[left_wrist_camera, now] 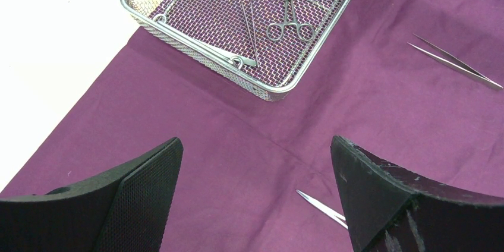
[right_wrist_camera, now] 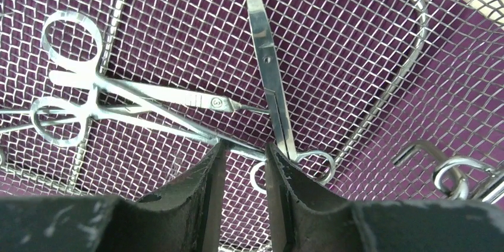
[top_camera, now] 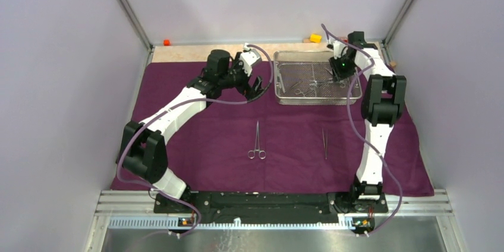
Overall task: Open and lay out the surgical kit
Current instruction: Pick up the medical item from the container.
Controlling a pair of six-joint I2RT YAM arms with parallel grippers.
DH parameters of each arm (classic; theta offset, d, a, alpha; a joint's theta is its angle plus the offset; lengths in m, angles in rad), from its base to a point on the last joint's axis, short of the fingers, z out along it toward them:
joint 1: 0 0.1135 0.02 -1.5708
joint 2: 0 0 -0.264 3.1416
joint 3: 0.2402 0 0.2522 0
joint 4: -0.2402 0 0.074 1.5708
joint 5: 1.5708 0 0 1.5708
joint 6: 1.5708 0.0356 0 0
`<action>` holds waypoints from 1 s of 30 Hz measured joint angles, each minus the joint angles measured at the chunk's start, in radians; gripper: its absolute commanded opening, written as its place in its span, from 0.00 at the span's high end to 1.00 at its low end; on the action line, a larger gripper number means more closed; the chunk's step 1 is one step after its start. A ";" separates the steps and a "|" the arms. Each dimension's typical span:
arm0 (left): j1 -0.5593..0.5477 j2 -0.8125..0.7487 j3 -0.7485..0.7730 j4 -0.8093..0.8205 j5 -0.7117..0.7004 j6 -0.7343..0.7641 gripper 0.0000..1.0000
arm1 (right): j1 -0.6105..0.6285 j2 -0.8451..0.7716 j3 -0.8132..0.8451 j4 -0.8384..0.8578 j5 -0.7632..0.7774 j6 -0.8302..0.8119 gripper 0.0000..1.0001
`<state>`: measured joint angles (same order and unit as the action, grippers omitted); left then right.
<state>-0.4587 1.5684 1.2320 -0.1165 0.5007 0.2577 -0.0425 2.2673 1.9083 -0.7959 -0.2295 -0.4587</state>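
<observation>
Ring-handled clamp [top_camera: 257, 141] and tweezers [top_camera: 324, 144] lie well apart on the spread purple cloth wrap [top_camera: 202, 163], apparently spaced so each reads singly, with open room between. Beyond, the left hand [top_camera: 257, 85] hovers wide and empty beside the wire-mesh tray [top_camera: 318, 101], clear of its rim. Inside the tray, the right hand [right_wrist_camera: 245, 148] stands narrow over crossed steel instruments [right_wrist_camera: 270, 73]; whether it grips one cannot be told.
</observation>
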 measured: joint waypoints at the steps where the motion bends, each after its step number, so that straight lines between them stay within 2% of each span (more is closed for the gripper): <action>1: 0.000 0.000 0.000 0.000 0.000 0.000 0.01 | 0.000 0.005 0.008 0.000 -0.002 0.005 0.70; 9: 0.000 0.000 0.000 0.000 0.000 0.000 0.01 | 0.002 0.073 0.098 -0.004 -0.013 0.035 0.69; 13: 0.000 0.000 0.000 0.000 0.000 0.000 0.01 | 0.010 0.096 0.138 -0.020 -0.016 0.037 0.72; 15: 0.000 0.000 0.000 0.000 0.000 0.000 0.01 | 0.012 0.103 0.150 -0.023 -0.016 0.035 0.77; 21: 0.000 0.000 0.000 0.000 0.000 0.000 0.01 | 0.029 0.105 0.151 -0.022 -0.011 0.013 0.99; 28: 0.000 0.000 0.000 0.000 0.000 0.000 0.01 | 0.029 0.058 0.071 -0.001 -0.023 -0.005 1.00; 30: 0.000 0.002 0.000 0.000 0.000 0.000 0.01 | 0.029 0.053 0.062 0.003 -0.026 -0.005 0.97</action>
<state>-0.4587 1.5700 1.2320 -0.1165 0.5011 0.2573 -0.0132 2.3203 1.9705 -0.7929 -0.2558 -0.4641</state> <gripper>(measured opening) 0.988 0.022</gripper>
